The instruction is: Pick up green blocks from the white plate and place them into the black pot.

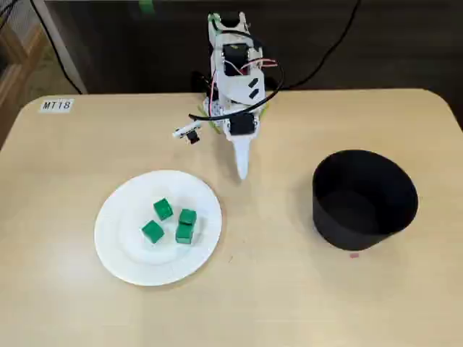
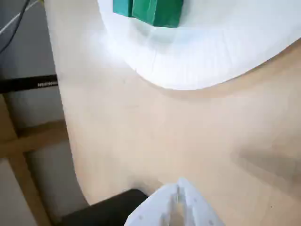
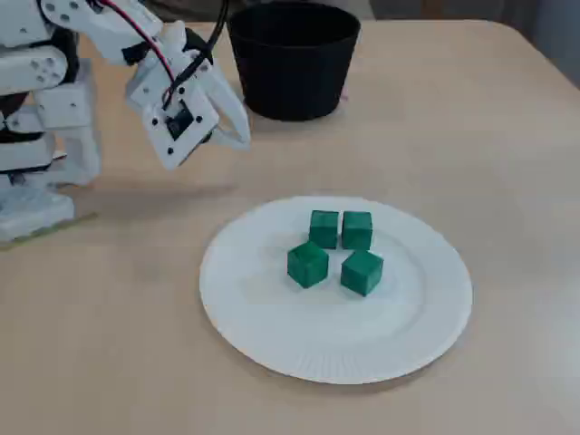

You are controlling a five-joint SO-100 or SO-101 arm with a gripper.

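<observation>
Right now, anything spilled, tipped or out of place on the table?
Nothing stands out. Four green blocks sit on the white plate, none spilled. The black pot stands upright. The gripper is shut, holding nothing, clear of both.

Pale wooden table (image 1: pixel 289 289) before a dark backdrop (image 1: pixel 405 36).

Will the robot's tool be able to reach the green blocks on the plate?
Probably yes. The tool hangs shut over the table beside the white plate. Nothing stands between, and the green blocks sit uncovered.
</observation>
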